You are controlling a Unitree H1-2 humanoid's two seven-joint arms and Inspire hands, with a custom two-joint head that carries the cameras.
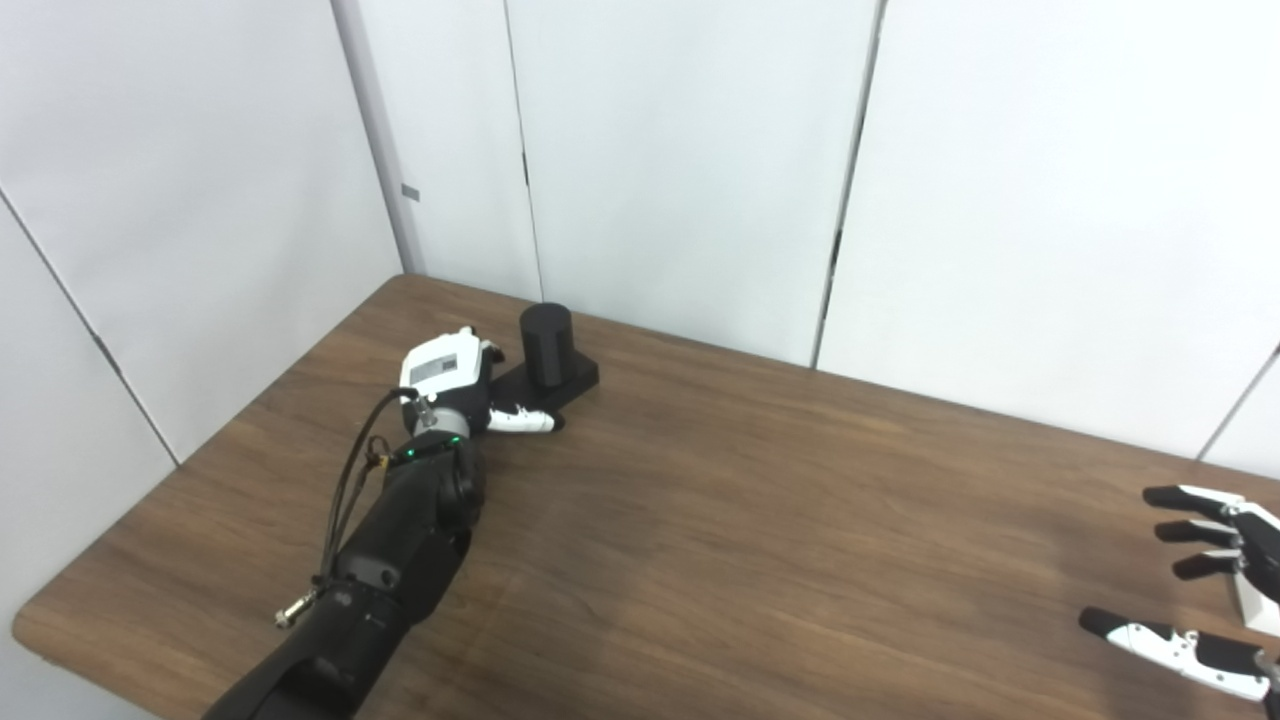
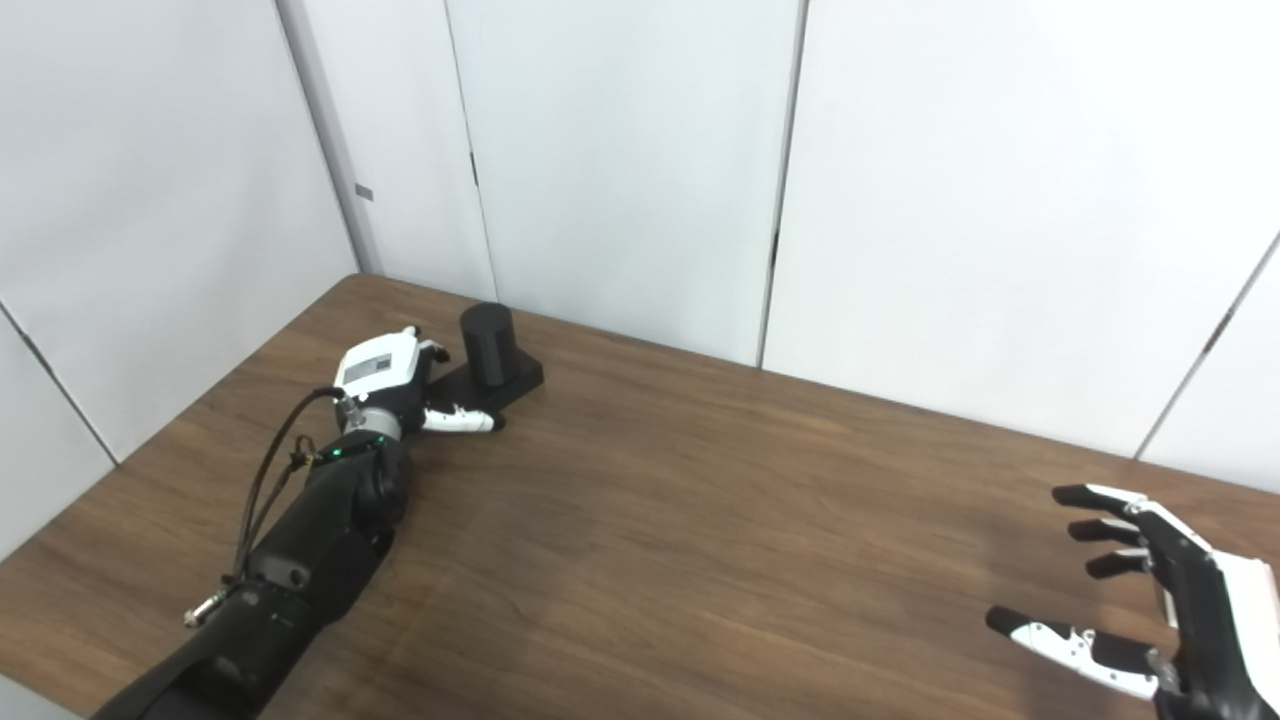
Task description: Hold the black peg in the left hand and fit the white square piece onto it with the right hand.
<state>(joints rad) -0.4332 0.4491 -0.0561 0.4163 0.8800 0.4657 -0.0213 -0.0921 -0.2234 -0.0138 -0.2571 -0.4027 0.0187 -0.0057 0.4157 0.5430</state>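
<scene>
Left hand (image 1: 455, 385) at the black peg (image 1: 547, 345), grip unconfirmed

Whether it clasped the base was unclear; a loose hold could tip the peg. Right hand (image 2: 1150, 600) hovered spread and empty, white square piece partly seen beside it

Looks like a lab or test room: bare white wall panels (image 1: 680, 150) with dark seams, one plain wood-grain table (image 1: 750, 520) set into the corner, exposed cabling (image 1: 345, 490) on a black robot arm (image 1: 390, 570).
</scene>
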